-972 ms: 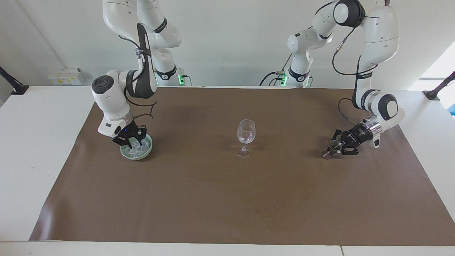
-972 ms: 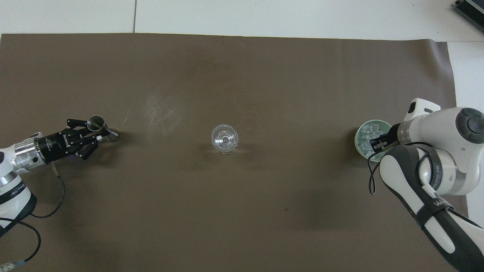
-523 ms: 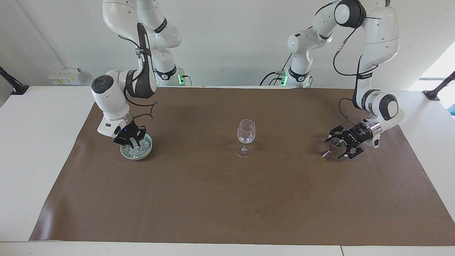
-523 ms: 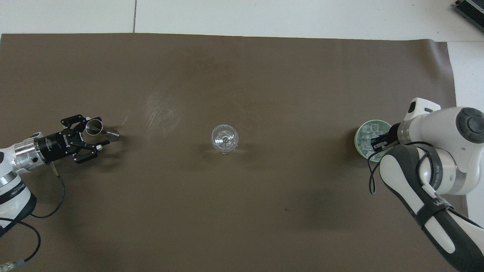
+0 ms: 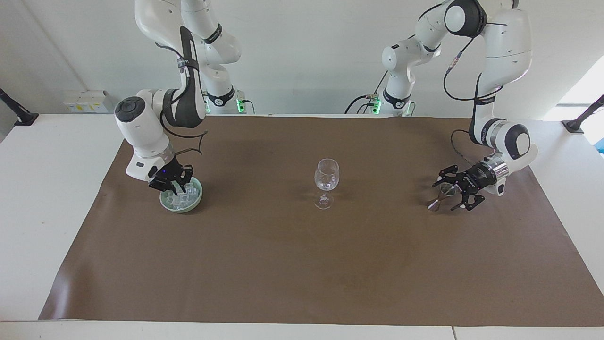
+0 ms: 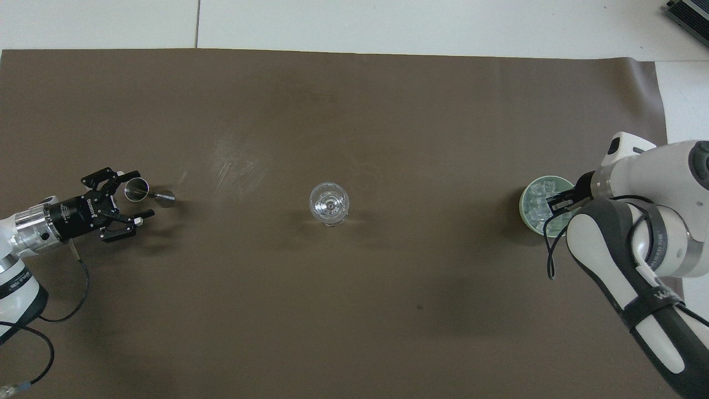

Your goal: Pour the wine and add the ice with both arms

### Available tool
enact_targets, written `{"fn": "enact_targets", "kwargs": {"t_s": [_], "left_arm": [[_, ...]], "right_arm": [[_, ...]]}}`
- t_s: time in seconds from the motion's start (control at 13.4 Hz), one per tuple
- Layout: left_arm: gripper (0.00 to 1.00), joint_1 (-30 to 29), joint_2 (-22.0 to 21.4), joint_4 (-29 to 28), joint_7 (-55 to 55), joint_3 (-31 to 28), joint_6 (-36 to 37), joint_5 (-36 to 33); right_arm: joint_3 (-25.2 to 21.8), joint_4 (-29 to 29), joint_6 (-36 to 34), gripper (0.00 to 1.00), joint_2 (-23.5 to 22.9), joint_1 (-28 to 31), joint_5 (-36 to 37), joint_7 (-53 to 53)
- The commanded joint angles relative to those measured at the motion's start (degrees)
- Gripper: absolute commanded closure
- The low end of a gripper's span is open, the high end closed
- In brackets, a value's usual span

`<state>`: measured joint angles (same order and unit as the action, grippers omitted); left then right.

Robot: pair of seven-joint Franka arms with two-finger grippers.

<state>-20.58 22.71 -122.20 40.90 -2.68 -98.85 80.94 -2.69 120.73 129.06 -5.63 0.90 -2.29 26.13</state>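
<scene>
While the left gripper (image 5: 447,191) stood wide open just beside the small metal jigger (image 5: 442,194) near the brown mat's (image 5: 302,264) edge at the left arm's end, touching nothing, the jigger sat upright on the mat by itself — so the pouring step looked finished or set aside. The right gripper (image 5: 175,185) hung low over the pale green bowl (image 5: 166,202), near the mat's edge at the right arm's end, its fingertips drawn together on what seemed to be one cube of ice (image 5: 181,190); the rest of the ice lay heaped in the bowl. The stemmed glass (image 5: 326,182) stood upright at the middle of the mat, well apart from both arms. By my reading the ice step was in hand. The next move would call for a straight lift clear of the bowl's rim, a carry to above the glass's mouth — and a release low enough that the cube dropped in without tipping the glass.
</scene>
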Motion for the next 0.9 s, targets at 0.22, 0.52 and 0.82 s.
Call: {"fn": "enact_targets", "kwargs": {"t_s": [0.22,0.52,0.82], "left_arm": [[0.00,-1.66,-2.49,1.09,3.57,-0.57,1.29,-9.38],[0.00,-1.57,-3.46,4.33,3.92,-1.36,1.29,-16.76],[0.00,-1.57,-5.39,9.25,3.13,-1.36,1.20,-27.39]], "right_arm": [[3.20,-4.88,-10.03,1.00,5.36,-0.55,-1.84,-12.83],[7.77,-10.25,-16.29,1.00,6.59,-0.55,-3.24,-24.26],[15.58,-12.63,-14.55,1.00,6.25,-0.55,-6.15,-41.46]]}}
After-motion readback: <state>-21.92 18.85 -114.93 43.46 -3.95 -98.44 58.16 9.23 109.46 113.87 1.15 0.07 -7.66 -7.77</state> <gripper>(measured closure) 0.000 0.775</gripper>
